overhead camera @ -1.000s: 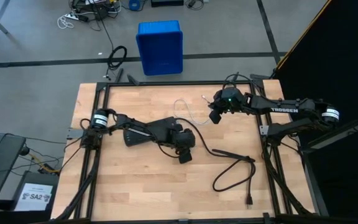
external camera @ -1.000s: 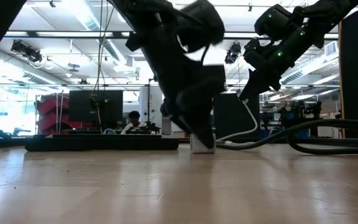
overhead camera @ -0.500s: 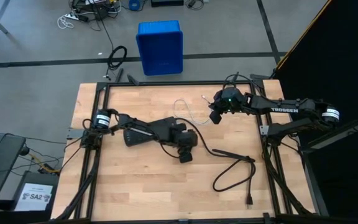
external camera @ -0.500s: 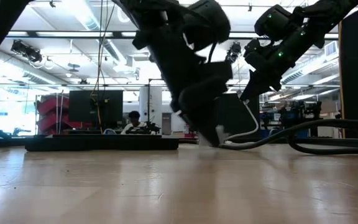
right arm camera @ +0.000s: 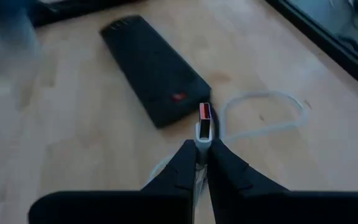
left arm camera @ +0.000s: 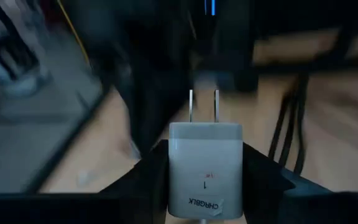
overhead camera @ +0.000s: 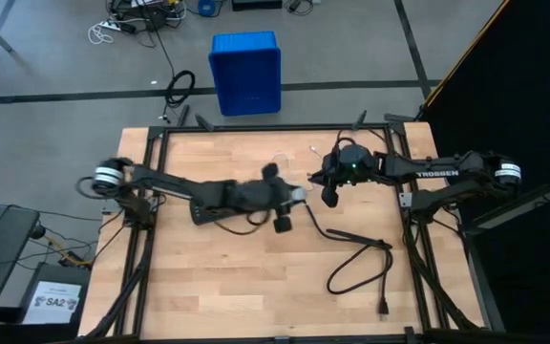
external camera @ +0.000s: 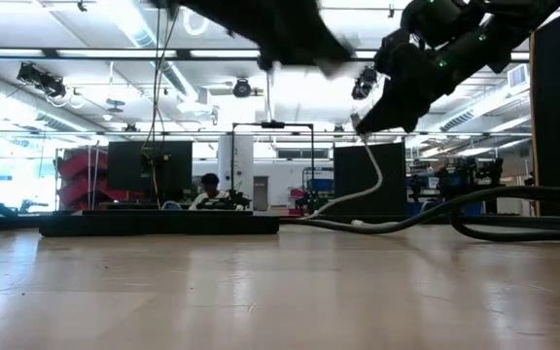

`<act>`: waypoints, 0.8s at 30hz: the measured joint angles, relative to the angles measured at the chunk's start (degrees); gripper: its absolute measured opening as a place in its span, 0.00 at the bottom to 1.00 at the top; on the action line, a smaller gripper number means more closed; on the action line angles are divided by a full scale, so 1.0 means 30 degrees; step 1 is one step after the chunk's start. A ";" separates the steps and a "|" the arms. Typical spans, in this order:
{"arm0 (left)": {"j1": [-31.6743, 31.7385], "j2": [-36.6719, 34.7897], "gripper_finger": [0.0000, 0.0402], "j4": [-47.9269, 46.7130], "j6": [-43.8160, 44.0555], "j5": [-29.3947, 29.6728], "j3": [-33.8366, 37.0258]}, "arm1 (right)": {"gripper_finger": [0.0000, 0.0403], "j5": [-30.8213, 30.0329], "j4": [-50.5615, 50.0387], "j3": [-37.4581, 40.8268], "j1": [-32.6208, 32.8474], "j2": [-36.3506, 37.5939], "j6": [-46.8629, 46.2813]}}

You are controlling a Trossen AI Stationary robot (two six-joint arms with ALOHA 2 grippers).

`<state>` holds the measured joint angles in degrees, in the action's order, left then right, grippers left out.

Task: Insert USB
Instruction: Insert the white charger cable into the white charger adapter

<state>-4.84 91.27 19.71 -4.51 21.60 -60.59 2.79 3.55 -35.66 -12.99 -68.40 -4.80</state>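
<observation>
While both pieces are held aloft, nothing is mated yet. Left gripper (left arm camera: 205, 186), frame centre in the high view, clamps a white charger block (left arm camera: 205, 168). Right gripper (right arm camera: 202, 163), just right of it, pinches the USB (right arm camera: 205, 121) plug. Alignment and insertion remain.

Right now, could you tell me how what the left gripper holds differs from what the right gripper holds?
The left gripper holds a blocky white charger with two metal prongs; the right gripper holds the slim plug of the USB, whose white cable trails behind. Both are white and clamped.
</observation>
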 joint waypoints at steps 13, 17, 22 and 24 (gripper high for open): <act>0.2511 -0.1295 0.31 1.8826 0.5782 -0.3075 0.8923 | 0.00 -0.1105 1.0999 0.1932 0.2475 -0.2958 0.0227; 0.3012 -0.0726 0.31 2.0403 0.6730 -0.6173 0.8866 | 0.00 0.2965 1.4893 0.1917 0.2384 -0.5191 -0.0457; 0.3557 0.0129 0.31 2.0624 0.8291 -1.0367 0.8085 | 0.00 0.6979 2.0672 0.1918 0.1914 -0.7973 -0.2435; 0.3576 0.0688 0.31 2.0631 0.8752 -1.1112 0.7739 | 0.00 0.8114 2.2637 0.1918 0.1661 -0.8909 -0.3375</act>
<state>5.89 93.33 81.60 21.74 -11.73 -37.38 27.13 71.46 -29.91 -8.00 -95.13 -14.92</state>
